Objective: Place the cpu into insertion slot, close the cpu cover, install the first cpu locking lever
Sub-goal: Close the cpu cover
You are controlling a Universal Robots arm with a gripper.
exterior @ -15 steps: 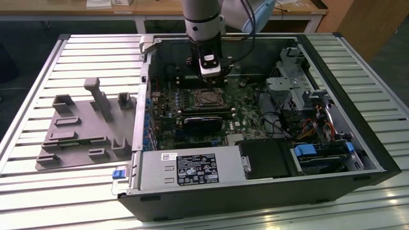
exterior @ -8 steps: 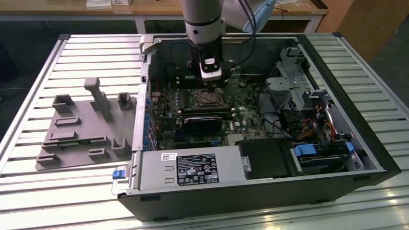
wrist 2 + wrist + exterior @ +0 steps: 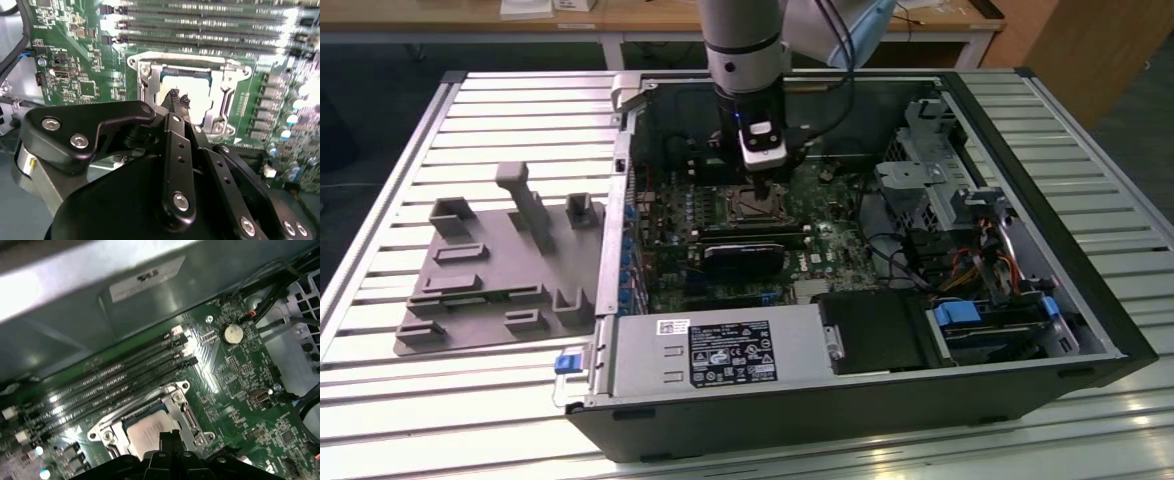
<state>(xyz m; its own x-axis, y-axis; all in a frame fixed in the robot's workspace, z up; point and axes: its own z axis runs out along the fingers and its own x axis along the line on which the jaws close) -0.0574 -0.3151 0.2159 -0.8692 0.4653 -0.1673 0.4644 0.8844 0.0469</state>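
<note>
The gripper (image 3: 178,100) hung directly over the cpu (image 3: 192,92), its fingertips (image 3: 174,95) drawn together and holding nothing. The cpu lay flat in the insertion slot (image 3: 150,90), with the cpu cover (image 3: 227,85) framing it on the green board (image 3: 80,60). In the exterior view, the gripper (image 3: 762,186) stood inside an open computer case (image 3: 1067,290) resting on a slatted metal table (image 3: 400,400), with a grey fixture plate (image 3: 487,290) beside it on that view's left. Wooden desks (image 3: 654,20) stood behind.
</note>
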